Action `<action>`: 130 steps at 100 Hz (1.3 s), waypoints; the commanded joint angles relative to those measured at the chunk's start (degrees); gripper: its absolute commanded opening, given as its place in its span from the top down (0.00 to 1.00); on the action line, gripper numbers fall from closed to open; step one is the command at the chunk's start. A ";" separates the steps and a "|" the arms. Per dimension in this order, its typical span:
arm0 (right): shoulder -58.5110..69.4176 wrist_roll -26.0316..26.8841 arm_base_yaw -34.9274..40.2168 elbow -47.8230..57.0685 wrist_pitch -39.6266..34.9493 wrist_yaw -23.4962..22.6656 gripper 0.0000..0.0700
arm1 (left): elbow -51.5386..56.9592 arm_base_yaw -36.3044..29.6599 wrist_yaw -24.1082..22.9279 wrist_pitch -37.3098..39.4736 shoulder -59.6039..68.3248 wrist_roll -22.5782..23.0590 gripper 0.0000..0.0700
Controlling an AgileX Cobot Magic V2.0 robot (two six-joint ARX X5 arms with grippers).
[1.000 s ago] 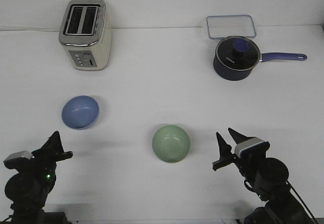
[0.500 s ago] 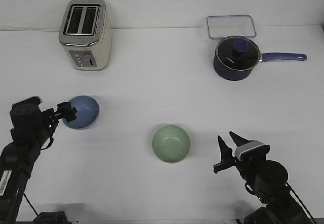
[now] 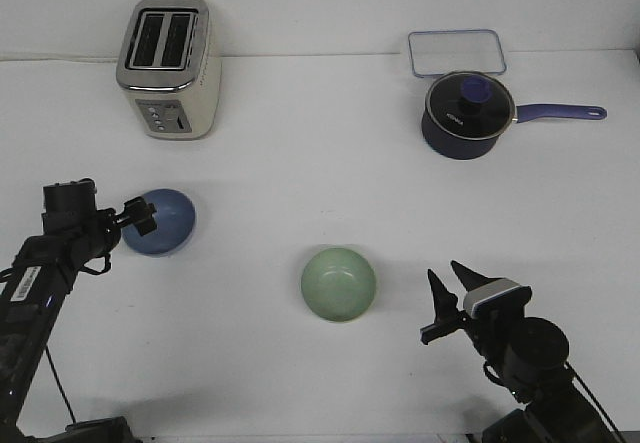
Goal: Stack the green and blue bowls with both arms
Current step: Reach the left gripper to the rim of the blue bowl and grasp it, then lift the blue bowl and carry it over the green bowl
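The periwinkle blue bowl (image 3: 164, 222) sits on the white table at the left. My left gripper (image 3: 141, 216) is at the bowl's left rim, its fingers wide apart over the edge. The pale green bowl (image 3: 338, 283) sits upright near the table's middle front, empty. My right gripper (image 3: 444, 273) is open and empty, well above the table to the right of the green bowl, about a bowl's width away from it.
A cream toaster (image 3: 168, 66) stands at the back left. A dark navy saucepan (image 3: 465, 113) with a glass lid and a handle pointing right stands at the back right, with a clear rectangular container (image 3: 456, 51) behind it.
My left arm has come down from the front left corner and reached forward to the blue bowl's left rim. The right arm has barely shifted. Both bowls are where they were.
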 commanded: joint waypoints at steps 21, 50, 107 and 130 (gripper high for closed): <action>0.07 0.44 0.42 0.04 0.48 -0.09 0.60 | 0.98 1.46 2.78 0.59 6.82 1.49 0.28; 0.07 0.44 0.42 0.04 0.48 -0.09 0.60 | 0.98 1.53 2.75 0.52 9.42 1.86 0.63; 0.07 0.42 0.42 0.04 0.52 -0.07 0.60 | 1.57 -0.70 14.10 0.17 4.74 3.69 0.98; 0.07 0.42 0.42 0.04 0.50 -0.07 0.60 | 1.60 -9.99 21.24 0.48 -3.76 3.21 0.98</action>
